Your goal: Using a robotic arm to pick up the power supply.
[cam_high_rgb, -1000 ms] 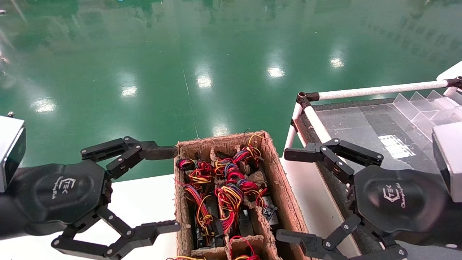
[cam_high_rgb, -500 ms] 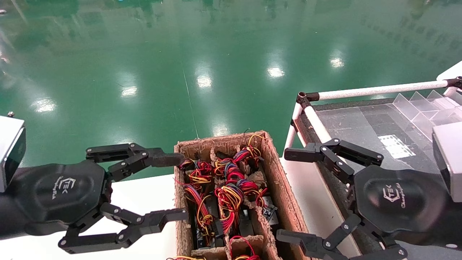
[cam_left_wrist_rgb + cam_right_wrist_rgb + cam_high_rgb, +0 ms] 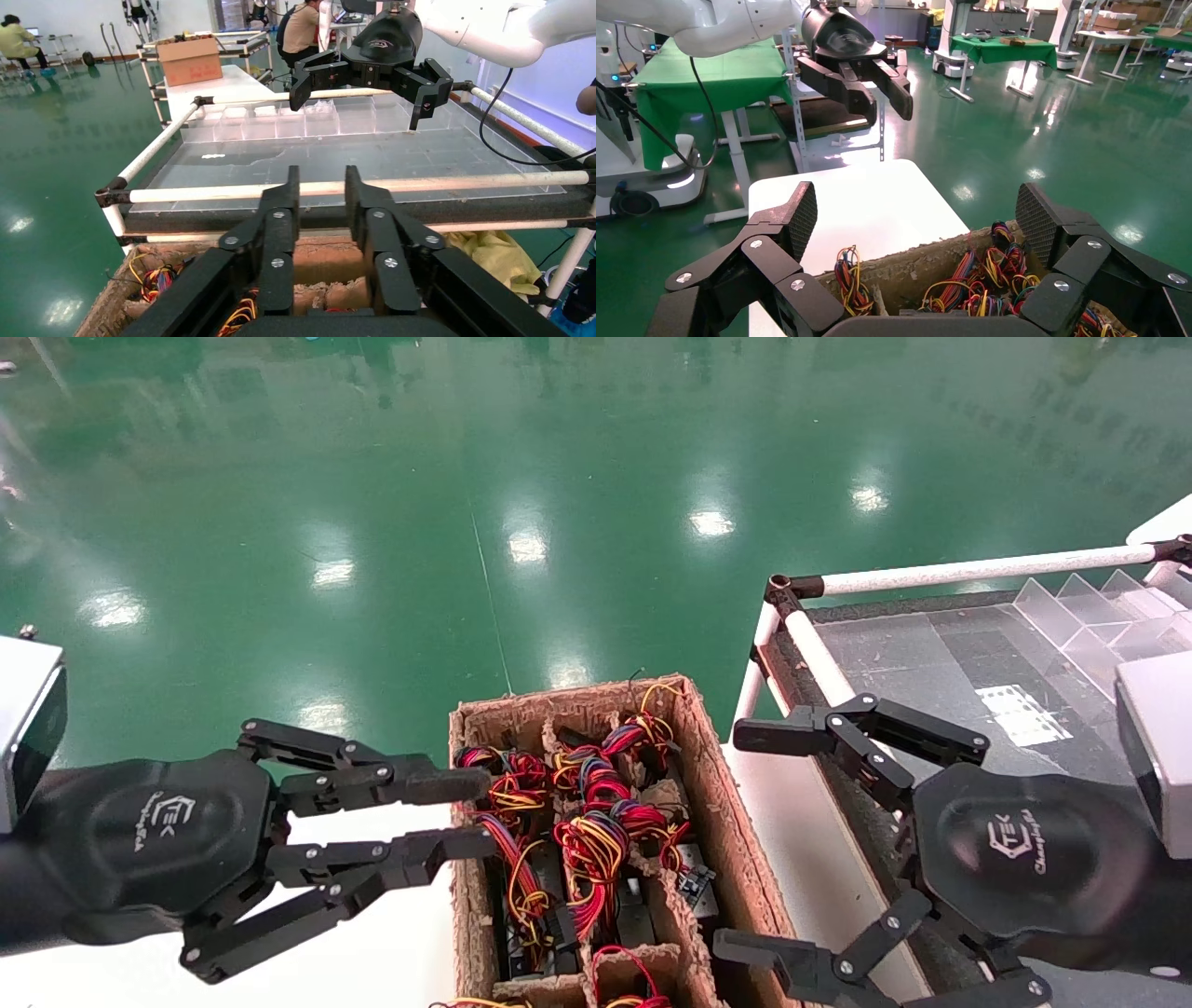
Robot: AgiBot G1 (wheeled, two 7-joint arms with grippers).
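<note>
Two grippers: your left gripper (image 3: 466,814) hangs at the cardboard box's (image 3: 717,803) left wall, fingers narrowed to a small gap, holding nothing; your right gripper (image 3: 745,840) sits just right of the box, spread wide, empty.
Power supply: (image 3: 633,919) low in the box's cells, mostly buried under wires (only dark metal patches show).
Risk: you could snag the wire bundles (image 3: 591,845) or catch the box's ragged rim, dragging the whole box.
Materials: fibrous, frayed cardboard; springy looped wires in red, yellow, blue; hard flat metal below.
</note>
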